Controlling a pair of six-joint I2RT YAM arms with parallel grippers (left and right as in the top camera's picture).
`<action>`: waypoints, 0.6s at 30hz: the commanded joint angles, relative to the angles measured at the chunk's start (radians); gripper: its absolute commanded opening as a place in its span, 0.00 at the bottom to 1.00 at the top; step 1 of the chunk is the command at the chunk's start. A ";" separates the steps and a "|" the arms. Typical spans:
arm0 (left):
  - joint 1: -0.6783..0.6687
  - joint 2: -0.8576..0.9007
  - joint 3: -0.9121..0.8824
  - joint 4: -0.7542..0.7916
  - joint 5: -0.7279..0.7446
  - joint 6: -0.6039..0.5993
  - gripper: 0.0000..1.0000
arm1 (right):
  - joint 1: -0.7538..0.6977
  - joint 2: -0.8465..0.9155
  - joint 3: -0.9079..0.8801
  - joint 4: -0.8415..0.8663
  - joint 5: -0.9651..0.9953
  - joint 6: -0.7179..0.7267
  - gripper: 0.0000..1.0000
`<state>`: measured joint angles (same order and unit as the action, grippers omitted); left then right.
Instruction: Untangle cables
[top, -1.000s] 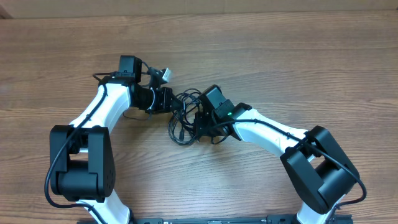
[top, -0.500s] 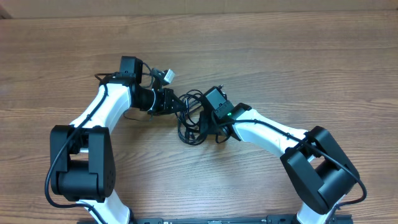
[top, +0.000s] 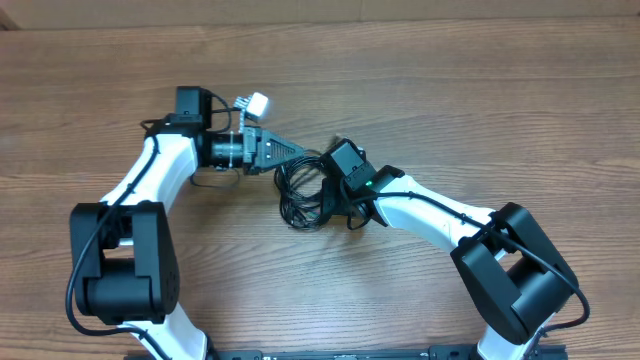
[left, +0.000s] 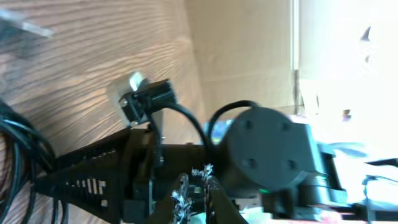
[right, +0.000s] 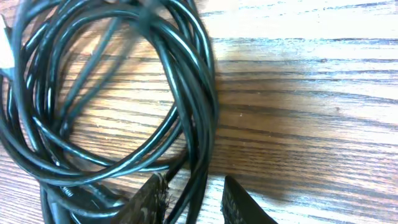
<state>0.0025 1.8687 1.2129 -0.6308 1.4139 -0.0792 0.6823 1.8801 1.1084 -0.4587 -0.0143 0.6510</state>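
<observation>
The cables lie as 1 loose coil of thin black strands on the wooden table, near its middle and between the 2 arms. The right gripper sits over the right side of the coil with its fingers apart. At least 1 strand runs through the gap between them without being pinched, and the rest of the loop spreads ahead and to the left in the right wrist view. From overhead this gripper is mostly hidden under its own wrist.

The left gripper reaches in level from the left, over the far rim of the coil, with its tips just beside the right wrist camera. Its fingers are drawn together to a narrow slit (the left wrist view shows the 2 rough tips almost touching). I cannot tell whether a strand is caught there.

Both grippers crowd the far-right part of the coil, so the 2 wrists are close to each other. Bare wood runs wide beyond the coil up to the table's far edge, a straight line along the top of the overhead view, and out to either side. On the near side, a patch of bare wood lies between the 2 arm bases, flanked by the white arm links.
</observation>
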 joint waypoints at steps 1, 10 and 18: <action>0.038 0.010 0.019 -0.007 -0.060 -0.004 0.17 | 0.003 -0.036 0.004 0.004 0.014 0.000 0.29; -0.085 0.010 0.018 -0.128 -0.805 -0.151 0.28 | 0.003 -0.036 0.004 0.011 0.013 0.015 0.29; -0.257 0.011 0.018 -0.067 -1.180 -0.307 0.34 | 0.003 -0.036 0.004 0.005 0.013 0.034 0.28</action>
<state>-0.2092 1.8687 1.2175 -0.7223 0.4152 -0.3248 0.6823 1.8801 1.1084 -0.4572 -0.0143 0.6777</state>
